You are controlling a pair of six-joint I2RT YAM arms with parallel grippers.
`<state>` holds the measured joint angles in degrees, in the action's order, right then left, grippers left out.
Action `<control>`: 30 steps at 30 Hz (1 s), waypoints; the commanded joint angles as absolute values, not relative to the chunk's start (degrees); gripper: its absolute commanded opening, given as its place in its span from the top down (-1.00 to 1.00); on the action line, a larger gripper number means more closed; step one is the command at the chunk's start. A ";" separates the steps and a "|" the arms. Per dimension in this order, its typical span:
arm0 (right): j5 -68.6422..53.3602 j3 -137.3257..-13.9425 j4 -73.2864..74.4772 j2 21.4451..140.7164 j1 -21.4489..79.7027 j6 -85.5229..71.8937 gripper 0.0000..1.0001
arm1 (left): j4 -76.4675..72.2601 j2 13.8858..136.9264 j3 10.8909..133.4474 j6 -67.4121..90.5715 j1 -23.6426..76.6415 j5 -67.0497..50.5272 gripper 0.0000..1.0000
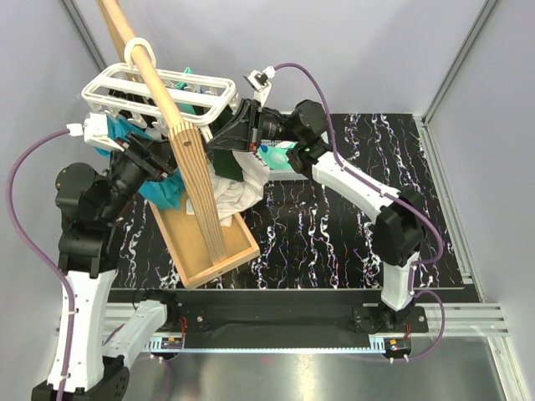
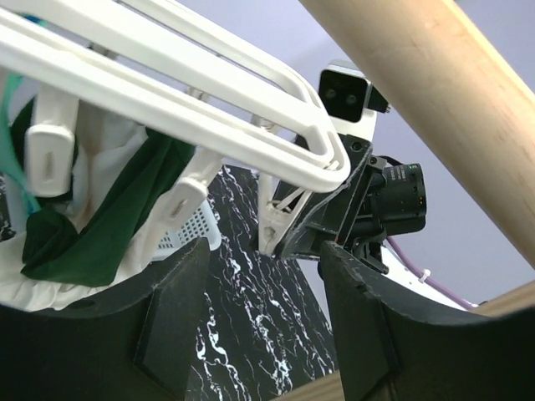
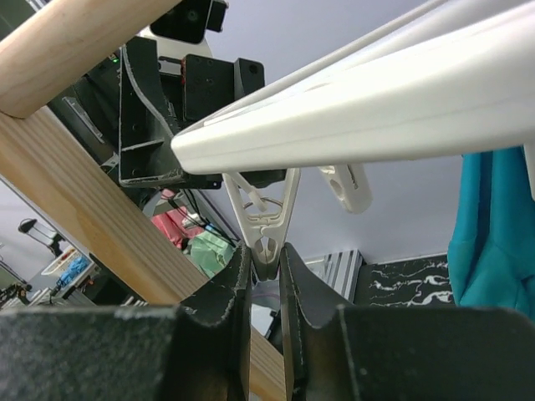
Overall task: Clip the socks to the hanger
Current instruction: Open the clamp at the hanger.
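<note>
Closest in, matte black fingers of the left gripper [image 2: 263, 292], spread apart with nothing between, just under the hanger [image 1: 159, 90]. White plastic rails in a rounded rectangle, hung by a round loop [image 1: 138, 50] on a smooth pale wooden pole [image 1: 117, 21] slanting up from a flat wooden tray [image 1: 209, 246] on the black marbled table [image 1: 334, 242]. Beneath, limp teal cloth [image 1: 163, 192], crumpled white fabric [image 1: 238, 196] and a dark green garment [image 1: 224, 160]. Further right, right gripper [image 3: 266, 255] pinched tight on the lower end of a slim white clip [image 3: 266, 227] dangling from the frame's rail. Below the right wrist, what looks like a mint sock [image 1: 276, 156], soft and bunched, in a white mesh basket [image 1: 280, 173].
</note>
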<state>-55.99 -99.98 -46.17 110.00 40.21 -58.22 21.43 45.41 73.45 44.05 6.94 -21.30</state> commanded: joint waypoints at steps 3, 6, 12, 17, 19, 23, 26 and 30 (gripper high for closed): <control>-54.14 -101.24 -35.88 104.68 40.87 -54.24 1.00 | 9.07 47.46 70.85 43.77 6.15 -29.25 -0.19; -54.41 -102.83 -29.89 103.80 40.78 -52.39 1.00 | 5.47 48.69 69.70 43.60 6.15 -31.89 -0.15; -54.14 -104.68 -22.42 102.74 40.78 -51.24 1.00 | 2.21 49.92 69.44 40.09 6.15 -33.92 -0.25; -54.49 -105.38 -23.73 103.18 40.78 -54.57 1.00 | 0.17 48.96 67.24 38.85 6.24 -33.32 -0.30; -54.67 -105.29 -24.26 102.92 40.78 -55.72 1.00 | -1.66 48.26 66.71 37.71 6.24 -31.91 -0.31; -55.37 -105.12 -25.40 103.01 40.69 -57.21 1.00 | -6.76 47.98 65.04 39.72 6.24 -32.26 -0.33; -55.72 -105.29 -26.80 103.36 40.61 -58.79 1.00 | -6.33 49.39 65.83 42.27 6.33 -32.60 -0.35; -56.16 -105.64 -28.39 103.89 40.69 -60.20 1.00 | -8.00 50.62 66.35 45.26 6.68 -33.22 -0.36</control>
